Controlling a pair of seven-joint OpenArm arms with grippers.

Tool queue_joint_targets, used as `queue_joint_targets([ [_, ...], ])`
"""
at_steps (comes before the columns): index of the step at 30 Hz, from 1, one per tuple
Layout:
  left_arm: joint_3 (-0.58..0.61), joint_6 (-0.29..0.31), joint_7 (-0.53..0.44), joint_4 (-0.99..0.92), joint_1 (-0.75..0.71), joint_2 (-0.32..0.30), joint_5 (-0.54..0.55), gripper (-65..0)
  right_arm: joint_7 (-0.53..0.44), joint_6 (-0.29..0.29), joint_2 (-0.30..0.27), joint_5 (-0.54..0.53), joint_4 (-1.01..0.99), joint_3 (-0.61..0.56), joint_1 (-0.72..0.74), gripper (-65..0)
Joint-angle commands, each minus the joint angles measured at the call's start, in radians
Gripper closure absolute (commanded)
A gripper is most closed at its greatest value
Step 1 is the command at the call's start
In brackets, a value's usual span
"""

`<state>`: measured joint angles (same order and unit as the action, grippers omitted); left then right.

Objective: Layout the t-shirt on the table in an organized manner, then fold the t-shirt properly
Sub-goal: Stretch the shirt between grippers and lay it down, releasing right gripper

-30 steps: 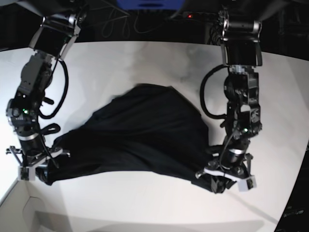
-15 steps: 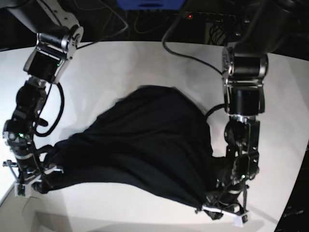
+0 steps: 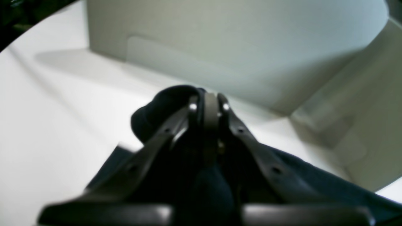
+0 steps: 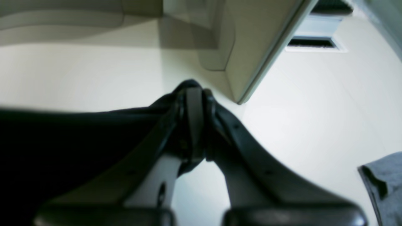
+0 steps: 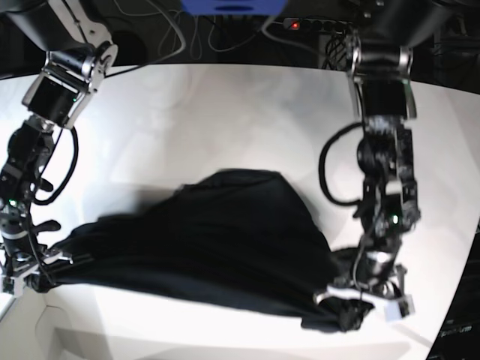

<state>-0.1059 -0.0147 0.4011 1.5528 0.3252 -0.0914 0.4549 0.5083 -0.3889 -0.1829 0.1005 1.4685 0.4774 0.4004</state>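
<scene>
The black t-shirt (image 5: 210,247) lies stretched across the white table (image 5: 225,120) between my two grippers. My left gripper (image 5: 361,303), on the right of the base view, is shut on a bunched corner of it. In the left wrist view the left gripper (image 3: 207,98) pinches black t-shirt (image 3: 157,114) fabric well above the table (image 3: 47,131). My right gripper (image 5: 26,274) holds the opposite end at the table's left edge. Seen from the right wrist, the right gripper (image 4: 193,89) is shut on the t-shirt (image 4: 62,141), which hangs taut to the left.
A white box (image 3: 220,47) stands close in front of the left gripper. The box corner (image 4: 238,62) also sits just beyond the right gripper. A grey piece of fabric (image 4: 383,185) shows low at the right. Cables and a power strip (image 5: 300,24) lie behind the table.
Both arms have pulled the shirt toward the near edge of the table. The right gripper has moved further left, and the cloth is stretched wider and flatter between them.
</scene>
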Motion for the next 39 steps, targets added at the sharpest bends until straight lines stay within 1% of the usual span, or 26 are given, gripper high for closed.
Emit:
queue_joint_targets([
  [1, -0.012, 0.009, -0.032, 0.058, -0.005, -0.014, 0.008, -0.2, -0.032, 0.005, -0.016, -0.008, 0.021, 0.001, 0.022, 0.0],
  [7, -0.137, 0.009, -0.032, 0.263, -0.220, -0.018, 0.009, -0.2, -0.032, 0.000, -0.016, -0.009, 0.022, 0.001, 0.018, 0.0],
  [10, -0.191, 0.009, -0.032, 0.375, -0.328, -0.015, 0.009, -0.2, -0.032, -0.002, -0.013, -0.011, 0.082, -0.001, -0.008, 0.0],
  [12, -0.211, 0.009, -0.032, 0.426, -0.386, -0.012, 0.009, -0.2, -0.032, -0.002, 0.003, -0.012, 0.137, -0.006, -0.034, 0.0],
  [15, -0.222, 0.009, -0.034, 0.461, -0.456, -0.012, 0.017, -0.2, -0.032, -0.003, 0.047, -0.011, 0.237, -0.006, -0.067, 0.0],
  [17, -0.245, 0.009, -0.041, 0.464, -0.505, -0.018, 0.064, -0.2, -0.032, -0.003, 0.059, -0.012, 0.315, -0.009, -0.119, 0.0],
  [20, -0.346, 0.011, -0.034, 0.464, -0.575, -0.018, 0.201, -0.2, -0.032, -0.003, 0.110, -0.012, 0.438, -0.026, -0.199, 0.0],
  [22, -0.403, 0.012, -0.032, 0.463, -0.604, -0.018, 0.273, -0.2, -0.035, -0.003, 0.125, -0.012, 0.487, -0.045, -0.248, 0.0],
  [25, -0.466, 0.015, -0.032, 0.461, -0.645, -0.020, 0.338, -0.2, -0.037, -0.003, 0.141, -0.012, 0.528, -0.082, -0.306, 0.0],
  [27, -0.486, 0.017, -0.032, 0.460, -0.656, -0.020, 0.350, -0.2, -0.038, -0.003, 0.148, -0.012, 0.530, -0.088, -0.323, 0.0],
  [30, -0.486, 0.019, -0.032, 0.460, -0.654, -0.020, 0.351, -0.2, -0.038, -0.003, 0.150, -0.012, 0.527, -0.092, -0.324, 0.0],
  [39, -0.496, 0.019, -0.041, 0.467, -0.656, -0.020, 0.354, -0.2, -0.037, -0.003, 0.153, -0.009, 0.536, -0.093, -0.281, 0.0],
])
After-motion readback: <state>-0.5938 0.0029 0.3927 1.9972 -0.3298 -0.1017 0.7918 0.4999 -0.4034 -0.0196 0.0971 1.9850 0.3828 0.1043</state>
